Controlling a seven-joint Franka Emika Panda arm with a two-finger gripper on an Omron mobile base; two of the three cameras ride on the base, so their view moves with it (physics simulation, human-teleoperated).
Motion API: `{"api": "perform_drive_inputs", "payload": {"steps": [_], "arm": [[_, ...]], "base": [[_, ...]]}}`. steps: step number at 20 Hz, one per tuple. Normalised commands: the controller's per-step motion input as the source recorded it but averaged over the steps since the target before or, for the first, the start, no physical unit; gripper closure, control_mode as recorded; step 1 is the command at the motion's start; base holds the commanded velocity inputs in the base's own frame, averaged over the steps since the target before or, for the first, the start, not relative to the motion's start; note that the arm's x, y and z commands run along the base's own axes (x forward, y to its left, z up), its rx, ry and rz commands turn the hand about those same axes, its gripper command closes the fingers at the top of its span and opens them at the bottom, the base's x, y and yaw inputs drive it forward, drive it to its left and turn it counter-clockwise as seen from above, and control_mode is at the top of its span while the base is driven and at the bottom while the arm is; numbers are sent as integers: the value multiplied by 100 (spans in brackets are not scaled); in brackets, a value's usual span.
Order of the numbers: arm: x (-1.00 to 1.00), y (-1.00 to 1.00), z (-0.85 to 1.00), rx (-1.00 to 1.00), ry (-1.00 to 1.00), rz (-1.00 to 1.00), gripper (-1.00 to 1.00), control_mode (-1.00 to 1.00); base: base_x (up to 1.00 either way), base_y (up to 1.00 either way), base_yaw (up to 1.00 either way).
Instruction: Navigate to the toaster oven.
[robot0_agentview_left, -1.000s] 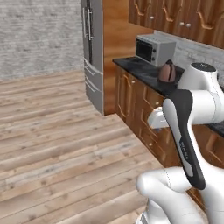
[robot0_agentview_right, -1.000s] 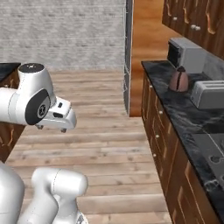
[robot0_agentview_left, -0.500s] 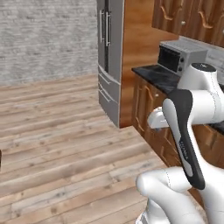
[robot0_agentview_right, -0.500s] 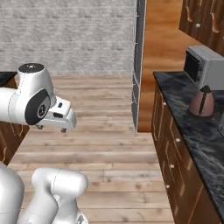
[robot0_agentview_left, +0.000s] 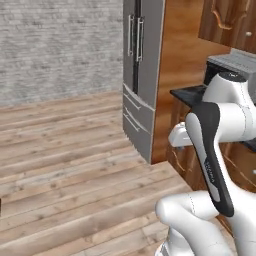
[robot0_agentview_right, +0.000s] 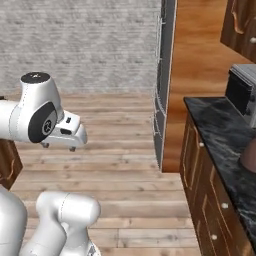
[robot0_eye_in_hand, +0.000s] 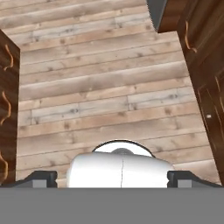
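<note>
the toaster oven (robot0_agentview_right: 243, 94) sits on the dark counter (robot0_agentview_right: 225, 145) at 3 o'clock; the fridge (robot0_agentview_left: 141, 75) stands beyond. the gripper (robot0_eye_in_hand: 112, 178) points floorward, fingers' spacing unclear.

The light is even and soft in all views, with no clear source. Shadows are very weak. The rendering is a little blurry and coarse. There is no glare and no edge distortion.
</note>
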Motion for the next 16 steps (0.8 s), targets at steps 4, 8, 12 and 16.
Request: {"api": "perform_drive_inputs", "payload": {"steps": [4, 8, 12, 16], "arm": [[0, 0, 0, 0, 0, 0, -100, 100], [0, 0, 0, 0, 0, 0, -100, 100], [0, 0, 0, 0, 0, 0, -100, 100], [0, 0, 0, 0, 0, 0, -100, 100]], "base": [[100, 45, 0], [100, 41, 0], [100, 43, -21], [98, 52, -45]]}}
